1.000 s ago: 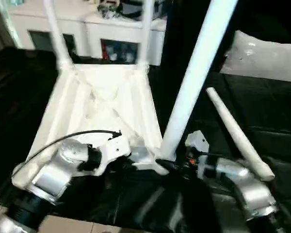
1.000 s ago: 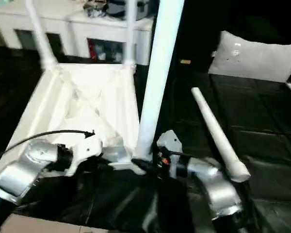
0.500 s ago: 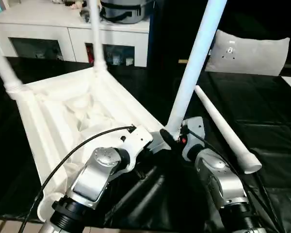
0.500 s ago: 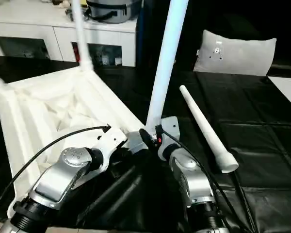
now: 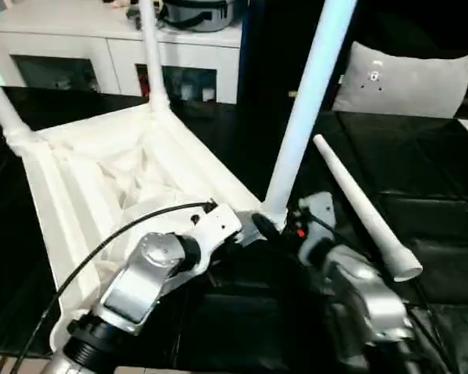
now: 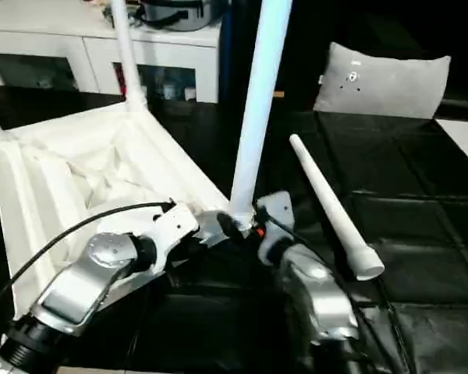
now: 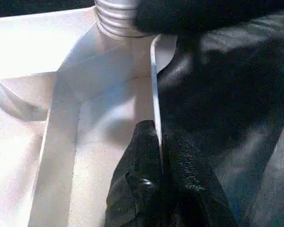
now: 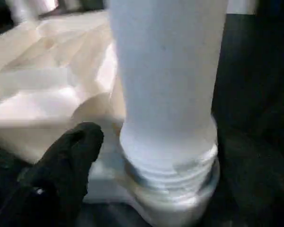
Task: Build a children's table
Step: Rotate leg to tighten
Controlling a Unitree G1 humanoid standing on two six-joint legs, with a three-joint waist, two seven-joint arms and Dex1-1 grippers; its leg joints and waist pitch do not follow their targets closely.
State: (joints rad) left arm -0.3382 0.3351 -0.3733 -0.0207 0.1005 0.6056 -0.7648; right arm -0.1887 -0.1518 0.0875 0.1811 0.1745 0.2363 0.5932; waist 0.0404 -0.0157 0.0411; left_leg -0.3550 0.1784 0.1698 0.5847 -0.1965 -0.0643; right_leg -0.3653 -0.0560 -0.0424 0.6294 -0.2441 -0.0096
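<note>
The children's table (image 5: 101,179) lies upside down on a black-covered desk (image 5: 429,202), its ribbed underside facing up. At its far left corner, one white leg (image 5: 0,101) stands in its socket. A second leg (image 5: 150,54) rises from the far corner, in front of a white cabinet (image 5: 78,47) along the back.

At the near edge of the top, the robot's left tool (image 7: 160,137) is pinched tight on the thin white rim, one black finger on each side of the edge, just beside the near right corner socket.

A third leg (image 5: 300,125) stands upright in that socket, its threaded base seated in the collar. The right tool (image 5: 277,227) sits at the foot of this leg, close against the socket. It is opening and letting go of the leg.

Farther right, the fourth leg (image 5: 359,202) lies loose on the black cover, thick end toward the robot, apart from the top. A grey cushion (image 5: 398,82) rests behind it.
</note>
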